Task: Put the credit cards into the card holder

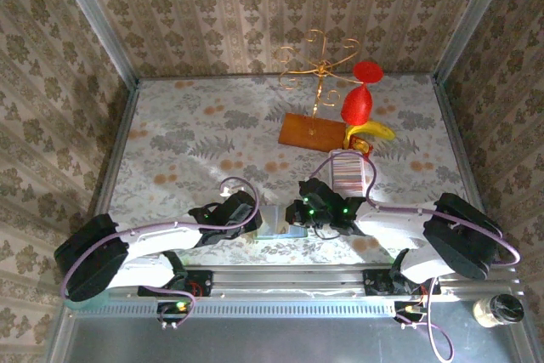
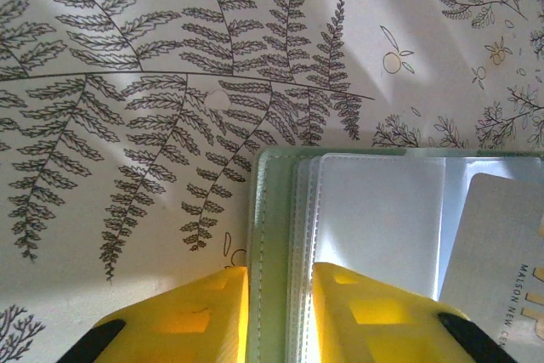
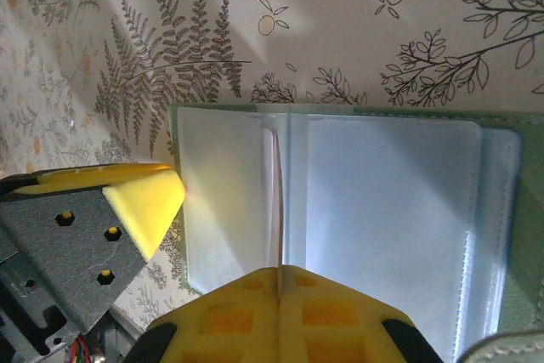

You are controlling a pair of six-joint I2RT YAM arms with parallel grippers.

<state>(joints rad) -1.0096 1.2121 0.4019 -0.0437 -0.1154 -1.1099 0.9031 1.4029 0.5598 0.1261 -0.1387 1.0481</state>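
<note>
While one card holder [image 1: 275, 220] lies opened flat at the near edge of the bench [image 1: 195, 142], about midway along it, both arms reach in over it from either side. In the left wrist view its grey-green cover and clear pockets [image 2: 374, 210] are spread out. The left gripper [image 2: 280, 312] stands astride the holder's left edge, with one yellow finger on the bench side and the other over the pockets. Its jaws are a narrow way apart, and I cannot tell whether they pinch the cover.

The right gripper [image 3: 279, 282] is closed on one credit card [image 3: 277, 201]. That card shows edge-on as a thin pale line rising from between the fingers, above the pockets of the card holder [image 3: 391, 210]. Its printed face shows at the right of the left wrist view [image 2: 501, 252].

One white ribbed tray [image 1: 364, 178] sits just beyond the right gripper [image 1: 303, 213]. More credit cards [image 1: 347, 169] stand in it, too small to count. Farther back on the right are one wooden board [image 1: 308, 131] and one gold wire stand [image 1: 319, 61].

The left half and far left of the bench are open. Patterned walls close it on three sides. The left gripper [image 1: 255, 217] and the right one are near each other over the holder.
</note>
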